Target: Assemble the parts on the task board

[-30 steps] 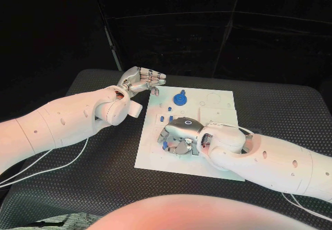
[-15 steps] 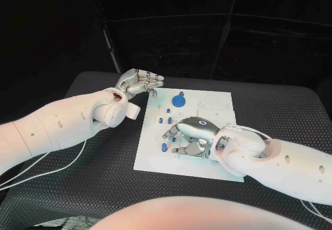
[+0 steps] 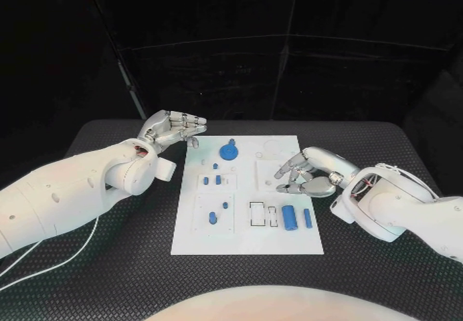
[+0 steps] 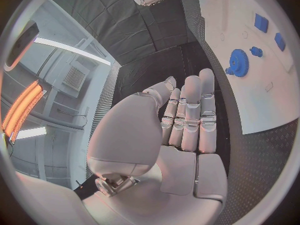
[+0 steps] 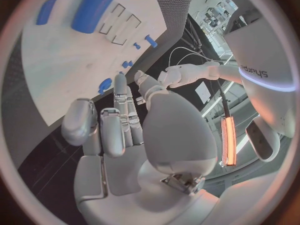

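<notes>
The white task board (image 3: 246,237) lies in the middle of the table. At its far end lies a blue gear (image 3: 229,151), with several small blue pieces (image 3: 212,180) toward its left side. Two blue cylinders (image 3: 288,217) lie side by side near its front right. My right hand (image 3: 307,175) hovers over the board's right edge with loosely curved fingers and holds nothing. My left hand (image 3: 174,128) is raised off the board's far left corner, its fingers curled in on nothing. The left wrist view has the gear (image 4: 239,62) beyond the fingers (image 4: 190,115). The right wrist view has the larger cylinder (image 5: 92,7).
The black table (image 3: 116,254) runs around the board on all sides. Two narrow rectangular slots (image 3: 257,212) are outlined on the board just left of the cylinders. My left forearm (image 3: 67,194) crosses the table's left part.
My right hand has lifted off the board's front middle and drawn back to its right edge, uncovering the two blue cylinders. The left hand stays curled at the far left corner. The camera has shifted.
</notes>
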Tool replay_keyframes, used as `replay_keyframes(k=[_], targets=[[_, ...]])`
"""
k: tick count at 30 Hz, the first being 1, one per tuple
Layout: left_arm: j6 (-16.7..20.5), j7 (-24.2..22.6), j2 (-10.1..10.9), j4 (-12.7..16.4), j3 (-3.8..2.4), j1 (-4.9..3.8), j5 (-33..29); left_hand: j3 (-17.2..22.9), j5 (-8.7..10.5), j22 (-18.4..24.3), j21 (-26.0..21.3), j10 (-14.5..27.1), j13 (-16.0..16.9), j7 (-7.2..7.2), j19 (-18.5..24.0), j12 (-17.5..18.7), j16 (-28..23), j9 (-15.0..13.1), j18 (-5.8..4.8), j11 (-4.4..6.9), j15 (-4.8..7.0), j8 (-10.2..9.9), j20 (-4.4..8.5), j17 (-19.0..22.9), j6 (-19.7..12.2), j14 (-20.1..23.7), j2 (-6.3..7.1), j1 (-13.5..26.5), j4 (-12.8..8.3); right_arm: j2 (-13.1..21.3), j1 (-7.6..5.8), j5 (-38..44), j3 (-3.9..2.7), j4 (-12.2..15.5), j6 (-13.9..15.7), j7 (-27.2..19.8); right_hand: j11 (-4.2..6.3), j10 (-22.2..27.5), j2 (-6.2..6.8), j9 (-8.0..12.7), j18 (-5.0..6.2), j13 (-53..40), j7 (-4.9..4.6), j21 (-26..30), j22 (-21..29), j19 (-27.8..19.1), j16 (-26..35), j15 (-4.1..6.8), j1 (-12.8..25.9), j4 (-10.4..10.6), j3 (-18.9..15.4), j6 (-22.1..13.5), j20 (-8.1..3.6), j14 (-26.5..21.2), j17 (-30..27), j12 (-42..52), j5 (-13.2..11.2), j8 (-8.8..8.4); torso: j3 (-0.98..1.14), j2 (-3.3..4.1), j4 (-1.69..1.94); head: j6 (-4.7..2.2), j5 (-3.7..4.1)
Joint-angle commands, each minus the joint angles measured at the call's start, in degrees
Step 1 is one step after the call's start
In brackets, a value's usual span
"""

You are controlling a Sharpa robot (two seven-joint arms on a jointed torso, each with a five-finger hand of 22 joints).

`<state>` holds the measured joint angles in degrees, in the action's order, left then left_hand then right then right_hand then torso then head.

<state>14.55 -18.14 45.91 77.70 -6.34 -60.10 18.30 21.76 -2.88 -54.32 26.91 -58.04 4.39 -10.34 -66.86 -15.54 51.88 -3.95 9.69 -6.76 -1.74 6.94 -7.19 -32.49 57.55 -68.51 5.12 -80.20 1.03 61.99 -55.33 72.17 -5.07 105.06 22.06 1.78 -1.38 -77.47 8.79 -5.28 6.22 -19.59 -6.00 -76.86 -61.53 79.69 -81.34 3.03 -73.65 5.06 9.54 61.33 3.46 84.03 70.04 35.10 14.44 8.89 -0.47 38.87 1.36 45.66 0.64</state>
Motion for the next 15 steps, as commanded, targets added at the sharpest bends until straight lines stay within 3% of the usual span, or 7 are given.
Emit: replay_keyframes(k=[1,4,6,8,10,12,15], targets=[[-1.08,-0.19,-0.06,-0.03,-0.02,-0.06,-0.22,-0.05,-0.23,0.12,-0.29,0.48,-0.01,-0.22,0.22,-0.34,-0.24,0.05,0.73,-0.09,-0.11,0.20,-0.30,0.11,-0.20,0.46,-0.17,0.53,0.11,1.38,0.00,-6.17,-0.03,0.51,1.89,6.35,0.80,-2.82,-1.30,-1.26,-1.57,-31.54,1.31,-1.58,-2.87,1.15,-1.49,1.11,3.17,3.23,-4.45,0.82,-1.08,3.18,2.96,28.41,5.48,3.26,-0.02,-0.11,-0.31,-0.44,1.53],[-1.17,-0.20,-0.02,-0.06,0.00,-0.01,-0.22,-0.06,-0.23,0.12,-0.29,0.48,-0.01,-0.22,0.22,-0.34,-0.24,0.05,0.73,-0.09,-0.11,0.20,-0.30,0.11,-0.20,0.46,-0.17,0.54,0.11,2.31,0.13,-4.63,0.00,0.77,0.60,9.95,1.21,-4.66,-1.05,-2.84,-2.17,-47.59,1.40,-3.20,-6.16,2.41,-3.01,1.16,4.31,4.67,-8.21,0.61,-1.19,3.67,6.14,40.72,4.41,6.14,0.07,-0.06,-0.26,-0.45,2.06],[-1.22,-0.21,0.01,-0.08,0.01,0.05,-0.22,-0.08,-0.23,0.13,-0.30,0.48,-0.01,-0.21,0.23,-0.36,-0.24,0.05,0.72,-0.09,-0.12,0.21,-0.31,0.11,-0.20,0.46,-0.16,0.58,0.13,2.80,0.43,-2.52,0.06,1.27,-0.48,12.82,1.27,-5.41,-1.70,-4.21,-2.38,-53.14,1.70,-4.12,-8.00,3.09,-3.68,0.92,4.29,5.70,-10.49,-0.45,-1.48,3.86,7.51,44.66,3.72,8.25,0.09,-0.14,-0.32,-0.26,2.32],[-1.25,-0.22,0.07,-0.07,0.02,0.10,-0.22,-0.08,-0.23,0.13,-0.30,0.48,-0.01,-0.21,0.23,-0.36,-0.24,0.05,0.72,-0.09,-0.12,0.21,-0.31,0.11,-0.20,0.46,-0.16,0.58,0.13,3.19,1.21,-0.02,0.10,2.07,-1.72,15.79,1.31,-5.66,-1.68,-5.30,-2.64,-55.55,1.37,-4.67,-9.13,3.47,-4.15,1.00,4.70,7.11,-12.92,-1.94,-1.30,3.99,8.52,46.23,3.35,9.79,0.04,-0.19,-0.37,-0.07,2.44],[-1.30,-0.21,0.05,-0.07,0.02,0.14,-0.22,-0.08,-0.23,0.13,-0.30,0.48,-0.01,-0.21,0.23,-0.36,-0.24,0.05,0.72,-0.09,-0.12,0.21,-0.31,0.11,-0.20,0.46,-0.16,0.58,0.13,3.28,2.17,2.62,0.13,2.74,-2.79,18.16,1.22,-6.01,-1.19,-6.20,-2.75,-57.16,1.34,-5.14,-10.13,3.80,-4.65,0.69,5.39,9.30,-15.37,-3.23,-1.32,4.16,9.67,47.18,4.40,11.10,-0.11,-0.17,-0.24,-0.02,2.65],[-1.32,-0.23,0.02,-0.08,0.03,0.17,-0.22,-0.08,-0.23,0.13,-0.30,0.48,-0.01,-0.21,0.23,-0.36,-0.24,0.05,0.72,-0.09,-0.12,0.21,-0.31,0.11,-0.20,0.46,-0.16,0.58,0.13,2.98,3.06,5.43,0.15,3.10,-3.92,20.40,1.09,-6.15,-0.53,-6.68,-2.91,-57.81,1.22,-5.47,-10.83,4.03,-5.07,0.75,6.69,11.34,-17.12,-4.05,-1.17,4.31,10.65,47.52,5.47,11.81,-0.14,-0.29,-0.38,0.03,2.86],[-1.38,-0.25,-0.04,-0.09,0.03,0.23,-0.22,-0.08,-0.23,0.13,-0.30,0.48,-0.01,-0.21,0.23,-0.36,-0.24,0.05,0.72,-0.09,-0.12,0.21,-0.31,0.11,-0.20,0.46,-0.16,0.58,0.13,2.24,4.34,9.19,0.17,3.37,-5.26,23.12,0.93,-6.18,0.09,-7.31,-3.09,-58.30,1.06,-5.97,-11.93,4.40,-5.47,0.59,7.49,11.80,-18.74,-5.19,-1.05,4.46,11.60,47.72,4.64,12.73,-0.08,-0.38,-0.36,0.20,2.79]])
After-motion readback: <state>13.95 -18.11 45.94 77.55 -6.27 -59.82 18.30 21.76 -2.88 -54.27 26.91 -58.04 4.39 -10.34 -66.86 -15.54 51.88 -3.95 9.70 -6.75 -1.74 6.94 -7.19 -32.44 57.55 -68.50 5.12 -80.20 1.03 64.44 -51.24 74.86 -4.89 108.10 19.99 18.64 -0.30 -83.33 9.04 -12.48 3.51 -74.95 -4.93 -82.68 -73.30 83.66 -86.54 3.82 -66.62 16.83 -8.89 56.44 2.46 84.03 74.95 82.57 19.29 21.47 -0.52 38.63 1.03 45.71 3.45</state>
